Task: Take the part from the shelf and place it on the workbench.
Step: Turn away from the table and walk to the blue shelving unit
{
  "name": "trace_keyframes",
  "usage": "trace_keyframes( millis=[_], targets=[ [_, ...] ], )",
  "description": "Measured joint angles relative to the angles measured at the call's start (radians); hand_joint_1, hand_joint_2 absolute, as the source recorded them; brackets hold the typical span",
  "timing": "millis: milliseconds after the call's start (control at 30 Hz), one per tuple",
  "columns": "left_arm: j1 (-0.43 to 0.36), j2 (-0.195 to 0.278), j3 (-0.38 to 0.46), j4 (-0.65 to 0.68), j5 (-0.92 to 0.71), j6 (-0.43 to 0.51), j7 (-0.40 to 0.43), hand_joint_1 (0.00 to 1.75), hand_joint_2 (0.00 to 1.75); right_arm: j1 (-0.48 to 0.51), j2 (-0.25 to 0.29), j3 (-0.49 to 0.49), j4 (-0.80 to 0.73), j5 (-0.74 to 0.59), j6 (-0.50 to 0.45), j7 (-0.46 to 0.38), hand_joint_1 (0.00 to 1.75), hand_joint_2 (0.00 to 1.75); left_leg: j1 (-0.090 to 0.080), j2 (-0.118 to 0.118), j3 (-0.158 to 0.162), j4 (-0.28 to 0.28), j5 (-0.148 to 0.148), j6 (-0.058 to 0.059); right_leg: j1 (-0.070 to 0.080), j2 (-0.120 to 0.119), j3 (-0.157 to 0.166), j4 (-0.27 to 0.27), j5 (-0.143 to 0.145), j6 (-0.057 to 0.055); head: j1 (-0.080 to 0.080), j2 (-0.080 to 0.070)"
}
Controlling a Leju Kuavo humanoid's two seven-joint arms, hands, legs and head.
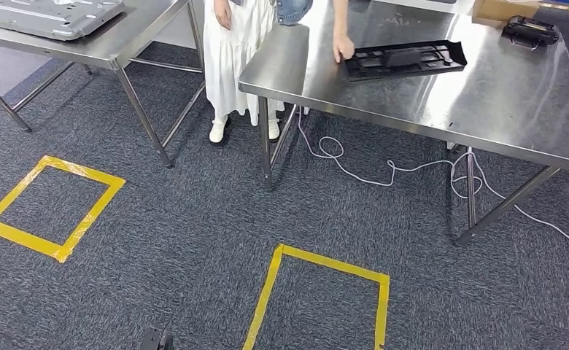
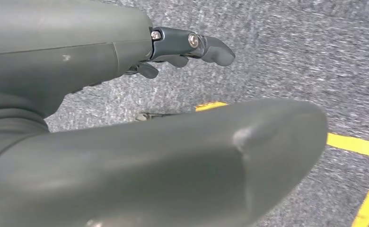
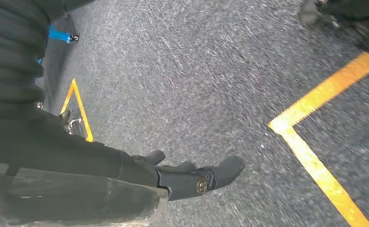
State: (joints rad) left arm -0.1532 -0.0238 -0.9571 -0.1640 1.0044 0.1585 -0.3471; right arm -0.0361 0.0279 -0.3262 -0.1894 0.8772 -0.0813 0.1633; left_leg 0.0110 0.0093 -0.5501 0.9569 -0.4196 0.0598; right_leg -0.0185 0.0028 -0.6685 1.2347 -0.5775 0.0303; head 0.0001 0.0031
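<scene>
The black part [image 1: 404,58] lies flat on the steel workbench [image 1: 486,102], toward its far side, well apart from both robot hands. A person [image 1: 241,44] in a white skirt stands at the bench's far corner, with one hand [image 1: 343,49] resting on the part's left end.

The left wrist view shows the left hand [image 2: 140,109] hanging over grey carpet [image 1: 194,219]: a thick thumb in front and darker fingers [image 2: 206,45] reaching out straight behind it, with nothing between them, so the hand is released and empty. The right wrist view shows the right hand [image 3: 187,175] likewise above the carpet, its fingers extended and nothing in them; the picture is a little blurred, so the empty grasp is likely rather than certain. Yellow tape lines cross the carpet near each hand.

From the head view, two yellow tape squares [image 1: 48,208] mark the carpet, one to the left and one nearer the middle. A white cable [image 1: 391,171] trails on the floor under the workbench. A second steel table [image 1: 114,44] stands to the left with a grey metal panel [image 1: 48,14] lying on it. A cardboard box [image 1: 504,9] and a small black object [image 1: 531,30] sit at the workbench's far right.
</scene>
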Motion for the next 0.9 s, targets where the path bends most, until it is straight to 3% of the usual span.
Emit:
trace_keyframes(
  millis=[33, 67, 133, 167, 200, 267, 333, 400, 467, 500, 533, 567, 667, 700, 733, 833, 900],
  targets=[
    [0.000, -0.001, 0.000, 0.000, 0.000, 0.000, 0.000, 0.00, 0.00, 0.000, -0.002, 0.000, 0.000, 0.000, 0.000, 0.000, 0.00, 1.75, 0.000, 0.000, -0.013, 0.001, 0.009, -0.003, -0.002, 0.000, 0.013, 0.002, 0.003, 0.011, 0.000, 0.000],
    [0.000, -0.002, 0.000, 0.000, 0.001, 0.000, 0.000, 0.00, 0.00, -0.001, -0.004, 0.000, 0.000, 0.001, 0.001, 0.000, 0.00, 1.75, 0.000, 0.001, -0.025, 0.003, 0.018, -0.007, -0.005, -0.001, 0.046, -0.037, 0.020, 0.024, 0.000, 0.000],
    [0.000, -0.005, 0.000, 0.000, 0.001, 0.001, 0.000, 0.00, 0.00, -0.003, -0.007, 0.000, 0.000, 0.002, 0.001, 0.000, 0.00, 1.75, 0.001, 0.000, -0.047, 0.010, 0.032, -0.017, -0.012, -0.003, 0.142, -0.176, 0.059, 0.045, 0.001, 0.000],
    [0.000, -0.005, 0.000, 0.000, 0.001, 0.003, 0.001, 0.00, 0.00, -0.005, -0.008, 0.000, 0.000, 0.003, 0.001, 0.000, 0.00, 1.75, 0.001, 0.000, -0.057, 0.014, 0.038, -0.023, -0.010, -0.001, 0.177, -0.232, 0.071, 0.042, 0.000, 0.000],
    [0.000, -0.006, 0.000, 0.000, 0.001, 0.004, 0.001, 0.00, 0.00, -0.007, -0.007, 0.000, 0.000, 0.004, 0.001, 0.000, 0.00, 1.75, -0.001, 0.000, -0.063, 0.019, 0.044, -0.030, -0.007, 0.002, 0.193, -0.266, 0.074, 0.034, -0.001, 0.000],
    [0.000, -0.006, 0.000, -0.001, 0.001, 0.006, 0.003, 0.00, 0.00, -0.008, -0.005, 0.000, 0.001, 0.005, 0.001, 0.001, 0.00, 1.75, -0.003, -0.001, -0.071, 0.024, 0.056, -0.043, 0.000, 0.008, 0.189, -0.281, 0.075, 0.007, -0.003, 0.000],
    [0.002, -0.006, 0.000, -0.001, 0.001, 0.006, 0.003, 0.00, 0.00, -0.008, -0.003, 0.000, 0.001, 0.006, 0.001, 0.002, 0.00, 1.75, 0.002, -0.003, -0.083, 0.038, 0.043, -0.053, -0.007, 0.006, 0.175, -0.280, 0.085, -0.018, -0.006, 0.000],
    [0.004, -0.005, 0.000, -0.001, 0.001, 0.006, 0.005, 0.00, 0.00, -0.009, -0.002, 0.000, 0.002, 0.006, 0.001, 0.002, 0.00, 1.75, 0.008, -0.004, -0.109, 0.112, -0.036, -0.062, -0.011, 0.003, 0.163, -0.280, 0.103, -0.041, -0.007, 0.000],
    [0.005, -0.005, 0.000, -0.001, 0.001, 0.006, 0.006, 0.00, 0.00, -0.007, 0.000, 0.000, 0.002, 0.005, 0.001, 0.002, 0.00, 1.75, 0.009, -0.004, -0.145, 0.248, -0.135, -0.068, -0.004, 0.002, 0.147, -0.279, 0.120, -0.050, -0.008, 0.000],
    [0.005, -0.005, 0.000, -0.001, 0.001, 0.006, 0.006, 0.00, 0.00, -0.007, 0.000, 0.000, 0.002, 0.004, 0.002, 0.002, 0.00, 1.75, 0.009, -0.004, -0.152, 0.302, -0.161, -0.069, 0.000, 0.001, 0.136, -0.277, 0.129, -0.051, -0.008, 0.000],
    [0.005, -0.006, 0.000, -0.001, 0.001, 0.006, 0.006, 0.00, 0.00, -0.006, 0.001, 0.000, 0.002, 0.004, 0.002, 0.002, 0.00, 1.75, 0.009, -0.004, -0.145, 0.325, -0.167, -0.068, 0.003, 0.002, 0.125, -0.275, 0.136, -0.050, -0.008, 0.000],
    [0.005, -0.006, 0.000, -0.001, 0.001, 0.006, 0.007, 0.00, 0.00, -0.006, 0.002, 0.000, 0.002, 0.003, 0.002, 0.003, 0.00, 1.75, 0.009, -0.004, -0.115, 0.303, -0.154, -0.065, 0.005, 0.002, 0.114, -0.273, 0.143, -0.048, -0.008, 0.000],
    [0.003, -0.004, 0.000, -0.001, 0.001, 0.006, 0.007, 0.00, 0.00, -0.005, 0.005, 0.000, 0.002, 0.002, 0.002, 0.004, 0.00, 1.75, 0.003, -0.009, 0.039, 0.093, -0.105, -0.041, 0.011, 0.005, 0.094, -0.268, 0.162, -0.038, -0.007, 0.000],
    [0.003, -0.003, 0.000, -0.001, 0.001, 0.007, 0.008, 0.00, 0.00, -0.005, 0.007, 0.000, 0.002, 0.002, 0.002, 0.005, 0.00, 1.75, -0.002, -0.011, 0.069, 0.047, -0.099, -0.034, 0.011, 0.004, 0.091, -0.268, 0.167, -0.032, -0.007, 0.000],
    [0.003, -0.003, 0.000, -0.001, 0.000, 0.007, 0.008, 0.00, 0.00, -0.005, 0.008, 0.000, 0.002, 0.002, 0.002, 0.005, 0.00, 1.75, -0.007, -0.012, 0.081, 0.026, -0.097, -0.029, 0.009, 0.003, 0.090, -0.269, 0.173, -0.025, -0.008, 0.000],
    [0.002, -0.005, 0.000, -0.001, 0.001, 0.007, 0.008, 0.00, 0.00, -0.004, 0.010, 0.000, 0.002, 0.003, 0.002, 0.007, 0.00, 1.75, -0.011, -0.008, 0.073, 0.008, -0.067, -0.012, 0.009, 0.001, 0.080, -0.269, 0.183, -0.006, -0.009, 0.000],
    [0.002, -0.006, 0.000, -0.001, 0.001, 0.007, 0.007, 0.00, 0.00, -0.003, 0.008, 0.000, 0.002, 0.004, 0.006, 0.008, 0.00, 1.75, -0.006, -0.003, 0.058, -0.009, -0.038, 0.002, 0.012, 0.000, 0.047, -0.210, 0.135, -0.012, -0.005, 0.000]
  ],
)
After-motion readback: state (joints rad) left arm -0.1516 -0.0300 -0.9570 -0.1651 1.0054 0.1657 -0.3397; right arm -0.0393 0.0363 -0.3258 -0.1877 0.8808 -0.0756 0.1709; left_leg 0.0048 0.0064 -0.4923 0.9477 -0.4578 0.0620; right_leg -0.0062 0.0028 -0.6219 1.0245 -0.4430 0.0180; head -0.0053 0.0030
